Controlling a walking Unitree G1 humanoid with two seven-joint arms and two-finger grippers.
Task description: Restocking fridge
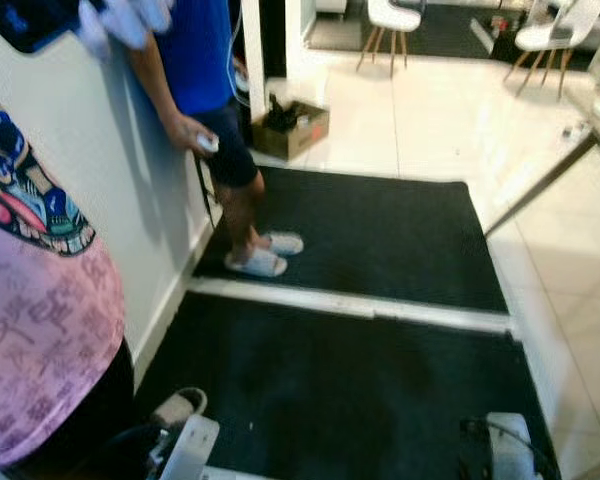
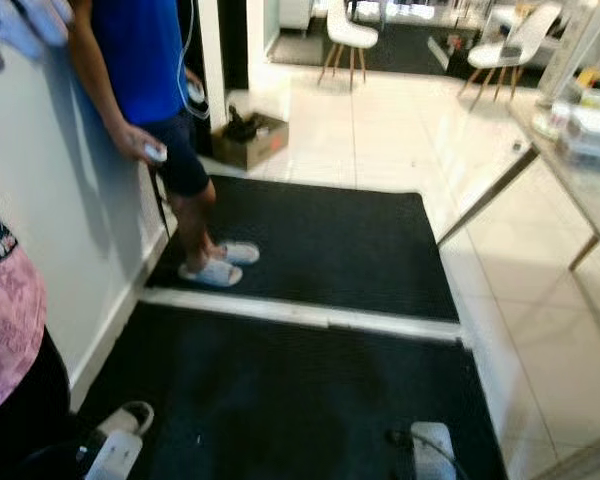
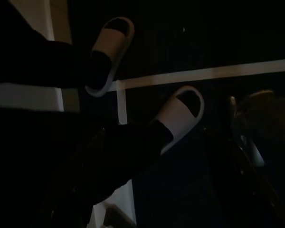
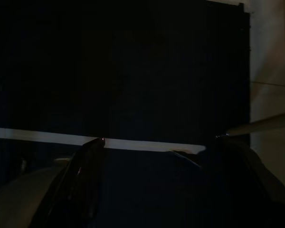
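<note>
Black floor mats [image 1: 380,240] | person in blue [image 1: 195,60] leans on wall | both arms idle, right gripper [image 4: 152,156] jaws apart, left's untellable

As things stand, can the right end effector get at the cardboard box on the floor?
Probably not. The cardboard box sits past both black mats, beside the person in blue, while the right end effector hangs low over the near mat.

1. Two mats [image 1: 360,230] lie end to end on the floor [image 1: 430,110].
2. A person [image 1: 195,60] stands on the far mat's left edge, against the wall [image 1: 110,170].
3. A box [image 1: 292,128] sits beyond that mat.
4. Chairs [image 1: 395,20] are farther back.
5. A bench [image 2: 580,150] runs along the right.
</note>
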